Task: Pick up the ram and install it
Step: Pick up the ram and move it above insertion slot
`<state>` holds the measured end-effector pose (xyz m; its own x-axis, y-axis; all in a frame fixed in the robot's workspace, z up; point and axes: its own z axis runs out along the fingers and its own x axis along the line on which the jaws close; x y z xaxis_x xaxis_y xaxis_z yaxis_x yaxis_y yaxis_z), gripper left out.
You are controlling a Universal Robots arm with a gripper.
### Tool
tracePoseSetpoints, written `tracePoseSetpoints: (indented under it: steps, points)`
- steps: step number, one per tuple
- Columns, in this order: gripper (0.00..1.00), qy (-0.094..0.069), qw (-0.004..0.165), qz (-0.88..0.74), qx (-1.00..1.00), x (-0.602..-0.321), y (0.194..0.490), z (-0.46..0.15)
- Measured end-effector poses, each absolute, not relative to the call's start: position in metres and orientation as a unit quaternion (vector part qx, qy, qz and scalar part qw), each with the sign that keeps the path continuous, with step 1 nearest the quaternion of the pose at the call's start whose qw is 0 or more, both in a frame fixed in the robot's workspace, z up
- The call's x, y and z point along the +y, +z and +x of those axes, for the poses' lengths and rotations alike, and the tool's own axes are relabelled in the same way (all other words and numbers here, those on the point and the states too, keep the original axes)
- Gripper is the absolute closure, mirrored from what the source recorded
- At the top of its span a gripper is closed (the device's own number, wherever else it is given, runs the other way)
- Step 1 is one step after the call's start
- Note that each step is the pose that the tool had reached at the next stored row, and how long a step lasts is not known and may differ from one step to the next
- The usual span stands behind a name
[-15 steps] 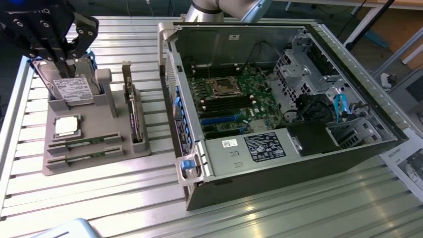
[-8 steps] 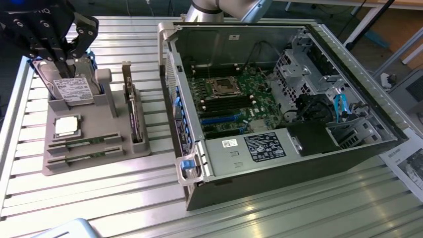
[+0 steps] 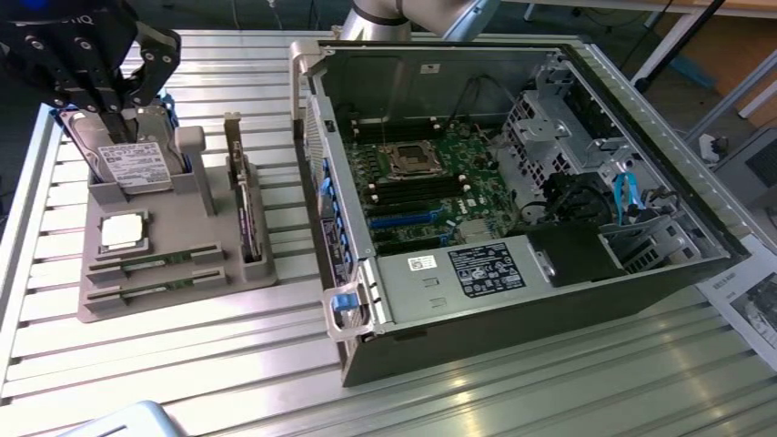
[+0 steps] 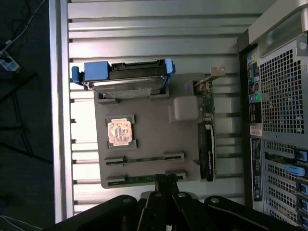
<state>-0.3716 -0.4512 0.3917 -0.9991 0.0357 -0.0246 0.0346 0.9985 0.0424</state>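
Nearest the exterior camera, two ram sticks lie flat and parallel in the slots of one grey holder (image 3: pixel 146 311): the front ram stick (image 3: pixel 156 288) and, just behind it, the second ram stick (image 3: pixel 156 262). Both are seated. Behind them sits one square processor chip (image 3: pixel 123 231), then one hard drive (image 3: pixel 131 164) standing on edge. One dark card (image 3: pixel 247 214) stands upright along the holder's side, toward the exterior view's right. One open computer case (image 3: pixel 510 273) stands beside it. The single arm hangs above the holder, pointing down, its claw (image 4: pixel 166 182) closed and empty.
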Motion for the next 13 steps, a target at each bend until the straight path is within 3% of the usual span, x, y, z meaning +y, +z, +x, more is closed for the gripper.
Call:
tracePoseSetpoints:
  steps: [13]
  points:
    - [0.90,0.021,0.012,-0.012,1.000,-0.4515,0.3918,-0.3716]
